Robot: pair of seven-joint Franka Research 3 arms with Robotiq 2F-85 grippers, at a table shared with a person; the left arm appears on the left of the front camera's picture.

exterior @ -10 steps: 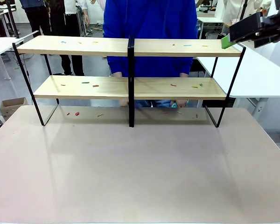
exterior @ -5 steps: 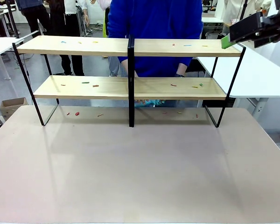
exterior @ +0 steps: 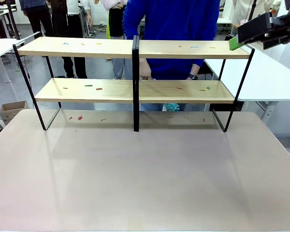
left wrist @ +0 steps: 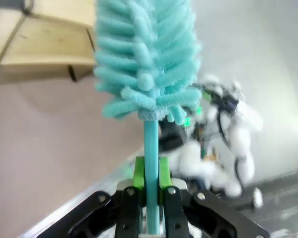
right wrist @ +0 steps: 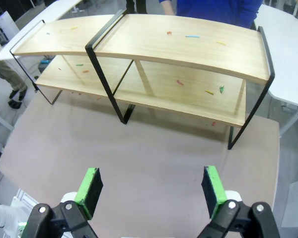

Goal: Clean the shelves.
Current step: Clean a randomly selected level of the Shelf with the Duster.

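Shelves: you have the shelves [right wrist: 179,44], a wide two-tier rack of light wooden boards in a thin black metal frame, straight ahead of the right tool, beyond its fingertips. They stand on the beige bench [exterior: 145,183].
Shelves' axis: the long side runs crosswise to the right tool's reach, along the bench's far edge. Both boards lie level, and a central black upright splits them into two bays.
Right tool: your right tool [right wrist: 150,186] has its green pads spread wide, with nothing between them.
Left tool: your left tool [left wrist: 150,178] pinches the thin handle of a fluffy teal duster [left wrist: 146,64].
Duster's axis: the handle runs straight out along the fingers, with the head pointing away from the tool.
Scraps: small coloured scraps [right wrist: 191,36] dot both boards and the bench beneath them.
Person: a person in a blue top [exterior: 169,19] stands beyond the shelves from your tools, with one hand [exterior: 145,73] beside the upright.
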